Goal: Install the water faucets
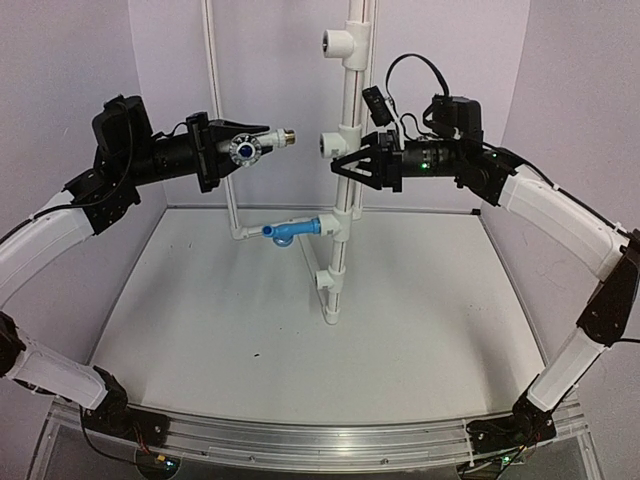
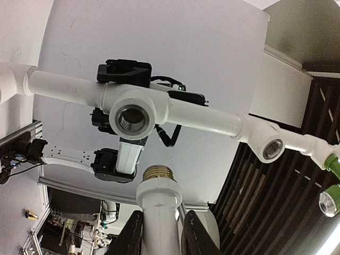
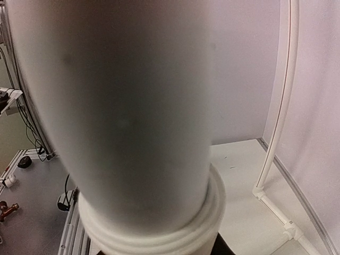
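My left gripper (image 1: 232, 148) is shut on the white water faucet (image 1: 262, 142), which has a blue round knob. It holds the faucet level in the air with its brass threaded end (image 1: 290, 134) pointing right at the white T fitting (image 1: 332, 143), a short gap away. In the left wrist view the faucet stem (image 2: 158, 212) sits between my fingers (image 2: 132, 236) and the fitting's metal-lined opening (image 2: 132, 118) is straight ahead. My right gripper (image 1: 347, 166) is shut round the upright white pipe (image 1: 349, 100) at that fitting. The blue water faucet (image 1: 290, 232) sits in a lower fitting.
The pipe stand rises from the table middle, with another fitting at its top (image 1: 338, 42) and one low down (image 1: 325, 280). A thin white pipe (image 1: 212, 70) runs up the back wall. The pipe (image 3: 122, 106) fills the right wrist view, blurred.
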You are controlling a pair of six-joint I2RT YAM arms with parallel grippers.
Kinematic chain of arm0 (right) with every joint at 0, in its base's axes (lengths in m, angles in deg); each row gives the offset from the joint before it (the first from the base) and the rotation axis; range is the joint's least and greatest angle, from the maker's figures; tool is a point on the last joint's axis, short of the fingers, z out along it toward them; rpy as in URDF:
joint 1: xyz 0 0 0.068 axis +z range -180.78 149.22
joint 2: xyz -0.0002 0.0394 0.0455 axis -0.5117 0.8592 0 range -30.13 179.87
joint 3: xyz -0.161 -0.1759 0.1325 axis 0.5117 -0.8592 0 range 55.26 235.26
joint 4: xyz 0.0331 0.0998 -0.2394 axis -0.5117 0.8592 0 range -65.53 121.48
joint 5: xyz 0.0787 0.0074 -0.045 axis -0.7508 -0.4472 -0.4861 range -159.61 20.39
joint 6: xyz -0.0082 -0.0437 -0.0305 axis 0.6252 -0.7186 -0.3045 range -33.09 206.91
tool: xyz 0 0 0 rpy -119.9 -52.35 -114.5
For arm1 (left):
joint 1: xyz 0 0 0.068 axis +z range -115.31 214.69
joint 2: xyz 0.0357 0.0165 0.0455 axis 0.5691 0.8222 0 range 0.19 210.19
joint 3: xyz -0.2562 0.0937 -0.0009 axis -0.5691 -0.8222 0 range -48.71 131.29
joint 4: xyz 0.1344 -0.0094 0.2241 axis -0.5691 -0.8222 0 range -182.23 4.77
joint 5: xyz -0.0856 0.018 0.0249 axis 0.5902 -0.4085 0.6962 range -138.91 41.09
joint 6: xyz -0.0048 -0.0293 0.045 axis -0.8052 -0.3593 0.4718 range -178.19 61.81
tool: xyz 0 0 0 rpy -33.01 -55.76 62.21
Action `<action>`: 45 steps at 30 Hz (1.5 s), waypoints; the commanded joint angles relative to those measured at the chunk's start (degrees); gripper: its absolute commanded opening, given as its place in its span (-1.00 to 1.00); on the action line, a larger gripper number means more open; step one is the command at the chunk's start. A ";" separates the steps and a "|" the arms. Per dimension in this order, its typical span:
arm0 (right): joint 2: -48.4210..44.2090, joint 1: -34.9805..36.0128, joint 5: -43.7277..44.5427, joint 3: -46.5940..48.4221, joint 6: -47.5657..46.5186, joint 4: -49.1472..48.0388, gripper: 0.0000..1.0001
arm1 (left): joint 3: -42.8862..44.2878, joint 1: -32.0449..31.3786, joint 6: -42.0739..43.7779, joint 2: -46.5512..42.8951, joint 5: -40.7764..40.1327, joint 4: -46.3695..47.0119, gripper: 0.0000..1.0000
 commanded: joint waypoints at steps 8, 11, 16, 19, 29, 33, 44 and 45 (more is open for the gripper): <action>2.48 0.56 1.35 2.54 -1.70 -1.17 0.03 | 0.53 -0.93 -4.51 3.70 0.88 7.54 -1.00; 2.66 1.14 0.44 2.08 -2.15 -1.17 0.02 | 0.48 -1.20 -4.95 4.45 0.97 8.38 -1.00; 3.10 1.99 -0.50 1.98 -2.98 -1.17 -0.08 | 0.57 -1.57 -5.67 5.63 0.98 9.60 -1.00; 2.97 2.48 -0.89 1.41 -3.65 -1.17 -0.14 | 1.00 -2.06 -6.27 6.67 1.04 10.50 -0.99; 3.03 3.41 -2.14 1.04 -4.87 -1.00 -0.28 | 0.92 -3.30 -8.72 8.78 2.07 14.44 -0.99; 2.99 3.84 -2.60 0.72 -5.71 -0.91 -0.34 | -0.19 -3.48 -12.21 9.95 3.39 19.61 -1.00; 2.81 4.03 -1.25 0.71 -11.23 0.00 -0.63 | -3.17 -4.27 -25.07 12.08 5.32 28.84 -0.99; 2.86 4.01 -1.05 0.82 -11.72 0.13 -0.67 | -2.99 -4.26 -25.13 11.78 5.53 28.14 -1.00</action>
